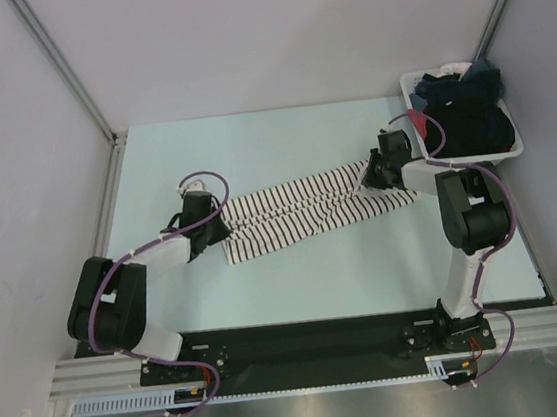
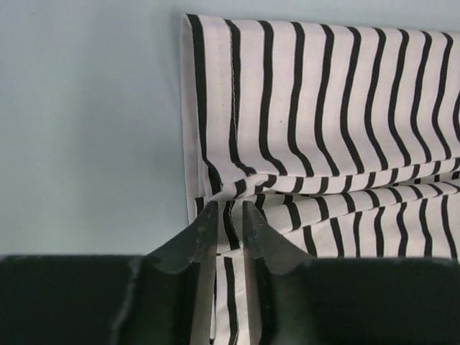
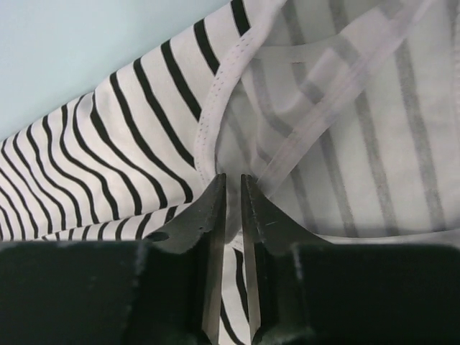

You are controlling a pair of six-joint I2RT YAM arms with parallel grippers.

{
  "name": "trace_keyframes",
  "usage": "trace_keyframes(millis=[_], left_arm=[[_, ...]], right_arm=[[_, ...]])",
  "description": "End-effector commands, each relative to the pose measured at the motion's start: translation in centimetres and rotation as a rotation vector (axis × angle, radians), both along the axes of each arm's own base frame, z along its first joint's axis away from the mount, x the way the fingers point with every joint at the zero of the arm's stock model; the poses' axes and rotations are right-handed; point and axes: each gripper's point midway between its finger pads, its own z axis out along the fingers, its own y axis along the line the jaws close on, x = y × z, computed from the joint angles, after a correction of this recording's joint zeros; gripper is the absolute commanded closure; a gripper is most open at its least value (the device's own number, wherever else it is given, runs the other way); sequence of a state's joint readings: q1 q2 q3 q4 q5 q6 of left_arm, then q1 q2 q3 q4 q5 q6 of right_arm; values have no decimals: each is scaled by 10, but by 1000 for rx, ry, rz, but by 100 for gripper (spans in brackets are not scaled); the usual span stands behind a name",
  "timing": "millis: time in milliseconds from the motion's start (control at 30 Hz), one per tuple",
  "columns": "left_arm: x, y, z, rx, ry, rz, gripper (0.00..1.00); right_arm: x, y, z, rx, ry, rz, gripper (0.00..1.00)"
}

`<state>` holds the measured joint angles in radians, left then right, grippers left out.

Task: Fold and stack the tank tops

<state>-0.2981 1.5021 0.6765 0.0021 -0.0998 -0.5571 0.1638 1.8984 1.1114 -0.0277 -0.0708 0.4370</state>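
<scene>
The striped tank top (image 1: 304,211) lies stretched across the table between both arms, folded lengthwise into a long band. My left gripper (image 1: 212,226) is shut on its left hem end; the left wrist view shows the striped cloth (image 2: 323,108) bunched between the jaws of my left gripper (image 2: 230,208). My right gripper (image 1: 377,172) is shut on the strap end; the right wrist view shows the neckline and straps (image 3: 302,108) pinched at my right gripper (image 3: 232,180). Dark clothing, perhaps the black tank top (image 1: 464,117), lies in a basket at the far right.
A white basket (image 1: 513,146) with dark clothes stands at the far right corner, just behind the right arm. The pale blue table (image 1: 281,138) is bounded by white walls at the back and sides.
</scene>
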Motion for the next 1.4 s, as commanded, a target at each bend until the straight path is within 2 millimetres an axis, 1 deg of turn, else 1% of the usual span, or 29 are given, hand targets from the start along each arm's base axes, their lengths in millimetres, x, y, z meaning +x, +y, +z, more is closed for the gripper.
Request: trace_keyframes(millis=[0,33,67,133,167,200,233,267,300,333,367,400,433,500,533,567,600,633,667,700,733,767,933,1133,1167,1233,1267,1300,1367], left_arm=[[15,11,29,29,-75,50,73],[17,13,35,36,-89,56,63],[18,16,38,54,-92,69,59],[21,23,46,70,-109,83,47],[24,24,52,70,-115,87,36],[26,26,53,67,-114,91,32],[30,31,54,67,-110,101,30],[35,32,59,63,-114,102,24],[37,33,59,58,-110,100,23],[40,37,56,58,-101,107,22],[45,38,61,53,-110,108,22],[48,39,60,55,-104,109,22],[50,39,53,52,-84,105,22],[58,38,52,38,-81,101,22],[61,33,42,28,-55,85,22],[68,30,44,17,-58,79,23],[70,27,32,11,-27,71,24],[72,23,28,-1,-12,61,25],[78,20,30,-11,-16,57,28],[81,19,27,-16,-7,56,30],[81,18,17,-13,18,57,33],[84,17,18,-17,18,55,38],[89,14,3,-25,54,51,50],[91,11,-12,-39,94,48,76],[90,12,-15,-40,99,52,83],[90,12,-13,-46,89,58,88],[88,13,-14,-48,89,62,95],[87,16,-11,-54,84,73,99],[80,20,-14,-57,90,84,100]], right_arm=[[17,-6,44,-13,-99,-32,76],[15,-8,51,-10,-107,-37,74],[13,-9,54,-10,-109,-44,72],[7,-12,56,-14,-93,-72,61],[2,-17,65,-24,-102,-104,59],[-3,-21,66,-31,-99,-129,47],[-14,-33,59,-70,-74,-184,45],[-20,-40,68,-65,-85,-237,41],[-25,-44,71,-73,-90,-267,33],[-38,-56,63,-106,-61,-317,30],[-42,-59,65,-104,-60,-345,30],[-46,-61,77,-96,-87,-358,30],[-56,-61,69,-93,-70,-355,31],[-64,-58,77,-47,-96,-359,34],[-66,-56,79,-28,-111,-359,35],[-75,-55,69,-18,-90,-358,36],[-79,-52,70,12,-94,-367,37],[-79,-52,70,29,-102,-376,37],[-86,-51,59,32,-82,-377,37],[-87,-50,57,46,-77,-380,38],[-87,-49,54,57,-78,-391,39],[-88,-49,50,59,-69,-396,39],[-83,-52,34,69,-40,-428,42],[-86,-55,15,94,-12,-480,46],[-86,-56,11,95,-2,-488,46],[-79,-57,7,108,-7,-495,48],[-75,-56,8,114,-8,-496,48],[-75,-56,2,111,8,-499,50],[-68,-57,4,111,0,-503,54]])
